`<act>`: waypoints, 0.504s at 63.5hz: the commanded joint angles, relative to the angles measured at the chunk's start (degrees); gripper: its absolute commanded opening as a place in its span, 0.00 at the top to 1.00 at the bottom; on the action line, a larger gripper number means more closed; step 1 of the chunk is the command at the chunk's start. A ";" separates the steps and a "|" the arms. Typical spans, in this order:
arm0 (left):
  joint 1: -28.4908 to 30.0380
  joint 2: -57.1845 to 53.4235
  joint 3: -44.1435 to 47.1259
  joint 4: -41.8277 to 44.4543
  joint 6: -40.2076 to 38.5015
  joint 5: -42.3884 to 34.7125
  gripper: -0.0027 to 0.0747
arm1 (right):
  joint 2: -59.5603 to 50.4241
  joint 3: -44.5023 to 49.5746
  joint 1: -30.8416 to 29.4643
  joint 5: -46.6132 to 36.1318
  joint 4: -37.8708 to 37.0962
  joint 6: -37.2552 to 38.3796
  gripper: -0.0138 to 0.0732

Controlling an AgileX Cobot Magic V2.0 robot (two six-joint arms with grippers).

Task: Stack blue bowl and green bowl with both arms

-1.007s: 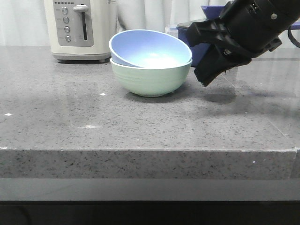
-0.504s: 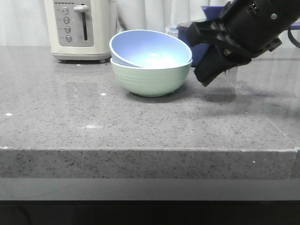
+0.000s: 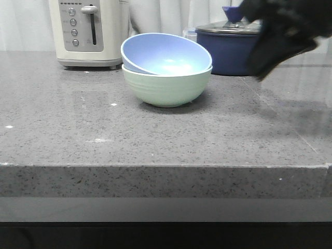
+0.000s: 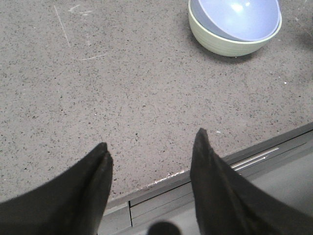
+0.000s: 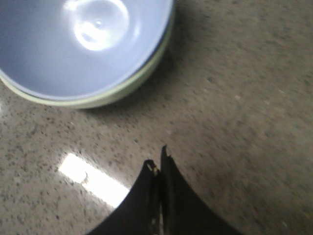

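Note:
The blue bowl [image 3: 161,52] sits tilted inside the green bowl [image 3: 167,89] on the grey counter, in the middle of the front view. Both also show in the left wrist view, blue bowl [image 4: 239,17] in green bowl [image 4: 215,43], and in the right wrist view, blue bowl [image 5: 73,44] in green bowl [image 5: 122,90]. My right gripper [image 5: 158,160] is shut and empty, apart from the bowls; in the front view it [image 3: 262,72] is a blur at the right. My left gripper [image 4: 152,149] is open and empty over the counter's front edge, far from the bowls.
A cream toaster [image 3: 88,32] stands at the back left. A dark navy lidded saucepan [image 3: 231,46] stands behind the bowls at the back right. The counter's front edge [image 4: 195,176] runs under my left gripper.
My right gripper has pulled away from the bowls to the right and up, uncovering the saucepan. The bowls have not moved.

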 commanded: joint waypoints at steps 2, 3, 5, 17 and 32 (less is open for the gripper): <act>-0.27 -0.14 -1.44 0.08 -0.66 -3.85 0.49 | -7.91 -1.28 -1.99 4.62 -10.14 10.15 0.90; -0.27 -0.14 -1.44 0.08 -0.66 -3.96 0.49 | -8.73 -1.28 -2.18 5.43 -11.47 11.28 0.90; -0.27 -0.14 -1.44 0.08 -0.66 -3.97 0.49 | -10.41 -1.28 -2.26 7.33 -13.87 13.40 0.90; -0.27 -0.14 -1.44 0.08 -0.66 -5.44 0.49 | -23.48 2.22 -2.23 10.87 -20.09 19.97 0.90; -0.27 -0.14 -1.44 0.08 -0.66 -7.19 0.49 | -39.95 9.60 -2.23 11.79 -19.77 20.42 0.90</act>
